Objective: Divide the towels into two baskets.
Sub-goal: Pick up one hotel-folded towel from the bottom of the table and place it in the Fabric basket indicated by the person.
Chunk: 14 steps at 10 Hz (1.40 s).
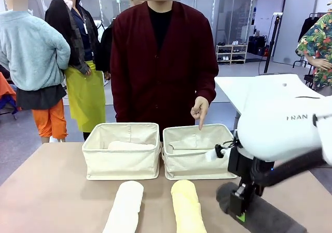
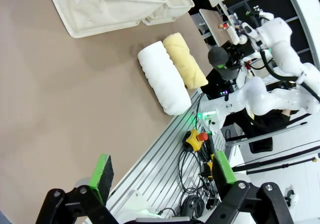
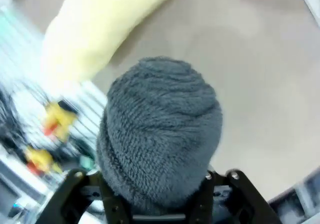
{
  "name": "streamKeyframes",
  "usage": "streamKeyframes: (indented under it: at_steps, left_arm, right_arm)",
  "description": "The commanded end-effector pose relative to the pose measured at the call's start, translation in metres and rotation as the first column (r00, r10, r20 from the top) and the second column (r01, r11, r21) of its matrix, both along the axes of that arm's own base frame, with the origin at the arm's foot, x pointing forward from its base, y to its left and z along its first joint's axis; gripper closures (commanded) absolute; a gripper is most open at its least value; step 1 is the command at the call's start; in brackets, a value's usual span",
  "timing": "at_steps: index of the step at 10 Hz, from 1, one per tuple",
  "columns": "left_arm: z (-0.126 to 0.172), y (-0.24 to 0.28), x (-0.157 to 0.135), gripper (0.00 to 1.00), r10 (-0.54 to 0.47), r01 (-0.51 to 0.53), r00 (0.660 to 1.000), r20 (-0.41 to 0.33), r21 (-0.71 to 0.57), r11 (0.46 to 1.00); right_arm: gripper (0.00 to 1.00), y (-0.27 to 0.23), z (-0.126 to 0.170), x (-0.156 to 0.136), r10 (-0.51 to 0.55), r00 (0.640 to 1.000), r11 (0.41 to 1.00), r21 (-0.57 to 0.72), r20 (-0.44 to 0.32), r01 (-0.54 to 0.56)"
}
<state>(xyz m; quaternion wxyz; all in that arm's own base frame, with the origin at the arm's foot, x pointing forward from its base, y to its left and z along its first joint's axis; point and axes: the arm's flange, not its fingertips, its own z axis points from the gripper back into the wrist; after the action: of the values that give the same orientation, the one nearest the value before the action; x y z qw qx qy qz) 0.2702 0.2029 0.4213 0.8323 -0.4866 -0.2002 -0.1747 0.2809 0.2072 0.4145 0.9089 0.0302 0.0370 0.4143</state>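
1. The right arm's black two-finger gripper [image 1: 241, 208] is clamped on one end of a dark grey rolled terry towel [image 3: 160, 134], its jaws pressed into the pile on either side (whether the roll has left the tabletop cannot be told).
2. The left gripper [image 2: 164, 168] hangs over the bare brown table [image 1: 52, 191] with its green-padded jaws spread wide, holding and touching nothing.
3. A white rolled towel [image 1: 124, 207] and a pale yellow rolled towel [image 1: 185, 207] lie side by side near the table's front edge, just left of the grey one.
4. Behind them, two cream canvas bins stand next to each other; the left bin [image 1: 122, 165] holds a pale pinkish-beige rolled towel [image 1: 129, 146].
5. A person in a dark red cardigan stands across the table, one hand [image 1: 199, 111] pointing a finger down at the right bin [image 1: 197, 165].
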Motion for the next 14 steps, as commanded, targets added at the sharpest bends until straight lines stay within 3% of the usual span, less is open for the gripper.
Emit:
streamKeyframes:
  at_steps: [1,3,4,5,9,10,11,12,13,14]
  left_arm:
    - [0.002,0.002,-0.003,0.0,-0.005,0.005,1.0,0.005,0.006,1.0]
    - [0.002,0.002,-0.003,0.0,-0.005,0.005,1.0,0.005,0.006,1.0]
    - [0.002,0.002,-0.003,0.0,-0.005,0.005,1.0,0.005,0.006,1.0]
    - [0.002,0.002,-0.003,0.0,-0.005,0.005,1.0,0.005,0.006,1.0]
    - [0.002,0.002,-0.003,0.0,-0.005,0.005,1.0,0.005,0.006,1.0]
    - [0.002,0.002,-0.003,0.0,-0.005,0.005,1.0,0.005,0.006,1.0]
    - [0.002,0.002,-0.003,0.0,-0.005,0.005,1.0,0.005,0.006,1.0]
    - [0.002,0.002,-0.003,0.0,-0.005,0.005,1.0,0.005,0.006,1.0]
    - [0.002,0.002,-0.003,0.0,-0.005,0.005,1.0,0.005,0.006,1.0]
    - [0.002,0.002,-0.003,0.0,-0.005,0.005,1.0,0.005,0.006,1.0]
  right_arm:
    - [1.0,0.006,-0.002,-0.017,0.34,0.941,0.94,-0.017,-0.002,-0.34]
    - [1.0,0.009,-0.007,-0.037,0.464,0.886,0.879,-0.12,-0.004,-0.461]
    - [1.0,0.007,-0.009,-0.042,0.493,0.868,0.867,-0.124,0.065,-0.483]
    - [1.0,0.026,-0.002,-0.031,0.412,0.911,0.909,-0.059,-0.014,-0.412]
    - [1.0,0.026,-0.002,-0.031,0.412,0.911,0.909,-0.059,-0.014,-0.412]
    - [0.63,0.022,-0.002,-0.027,0.437,0.899,0.896,-0.076,-0.013,-0.436]
    - [0.63,0.028,0.014,-0.023,0.485,0.871,0.871,-0.132,0.074,-0.474]
    - [0.63,0.037,0.031,-0.008,0.527,0.842,0.846,-0.166,0.115,-0.507]
    - [0.63,0.045,0.051,0.014,0.579,0.804,0.81,-0.216,0.139,-0.546]
    - [0.63,0.051,0.068,0.038,0.582,0.799,0.807,-0.227,0.148,-0.546]
